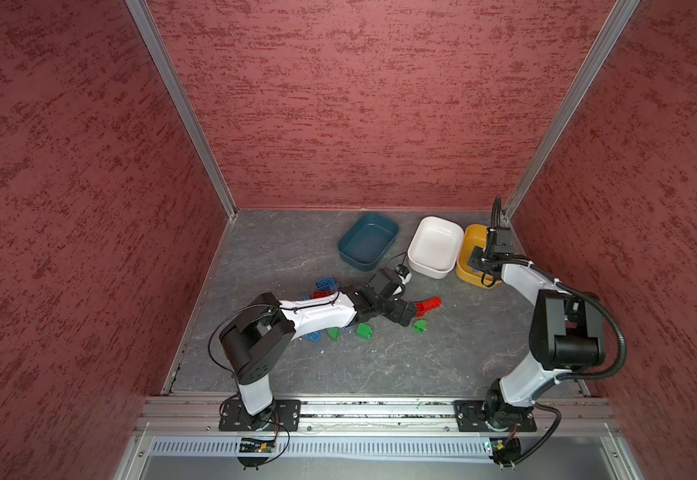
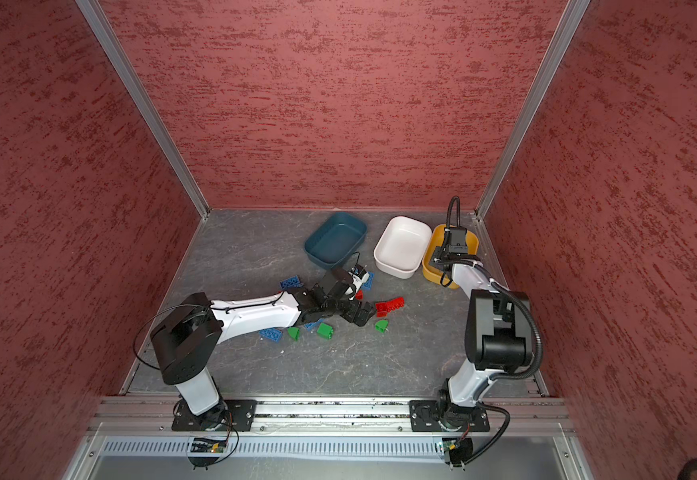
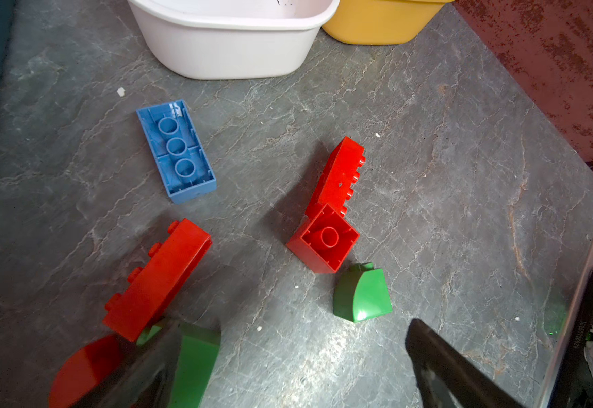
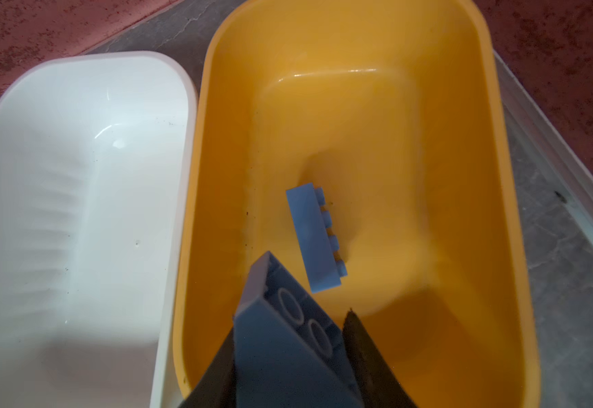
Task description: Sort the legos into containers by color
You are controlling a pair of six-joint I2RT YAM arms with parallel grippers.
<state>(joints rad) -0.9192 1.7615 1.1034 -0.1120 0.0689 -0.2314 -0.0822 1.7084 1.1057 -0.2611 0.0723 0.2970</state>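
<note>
While the right hand (image 4: 291,325) grips one blue lego (image 4: 273,356) over one yellow tub (image 4: 358,106), the left hand (image 3: 291,328) gapes empty.

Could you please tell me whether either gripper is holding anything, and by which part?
The right gripper holds a blue brick by its two side walls, over the yellow tub. The left gripper is open, holding nothing.

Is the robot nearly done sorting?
Barely started. One blue brick lies in the yellow tub. The right gripper holds a second blue brick over it. The white tub and teal tub look empty. Red, green and blue bricks are left on the table, near the open left gripper.
</note>
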